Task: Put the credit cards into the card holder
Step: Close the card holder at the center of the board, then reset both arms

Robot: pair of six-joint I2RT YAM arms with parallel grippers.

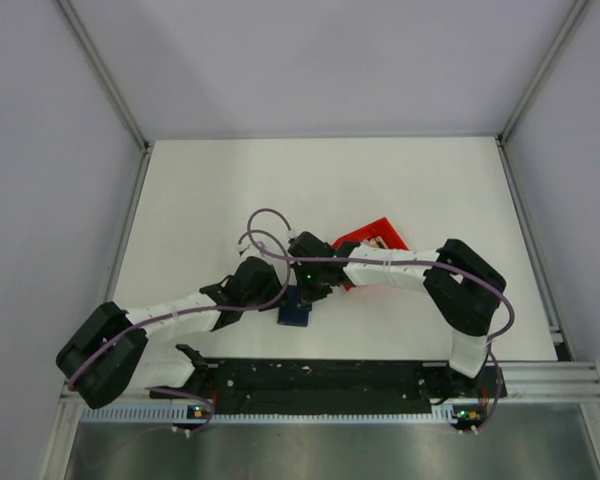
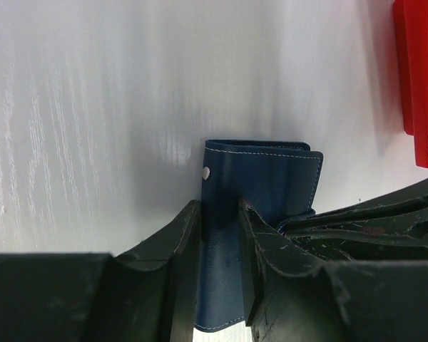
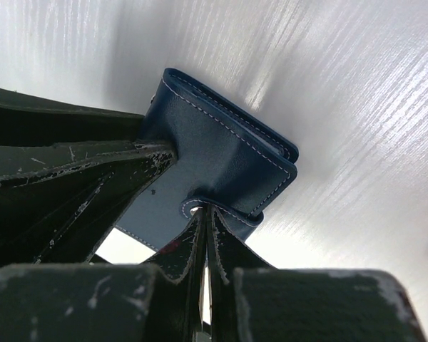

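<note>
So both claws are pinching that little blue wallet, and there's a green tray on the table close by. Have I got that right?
Almost. The tray is red, not green, as the left wrist view shows clearly. Also, only the left gripper is pinching the blue card holder, while the right gripper is shut and pressing on its strap, and the tray sits on the table close by.

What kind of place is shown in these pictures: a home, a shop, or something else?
Most likely a robot test cell in a laboratory. A bare white table is enclosed by plain grey panels on metal frame posts, with a left arm and right arm bolted at its near edge.
</note>
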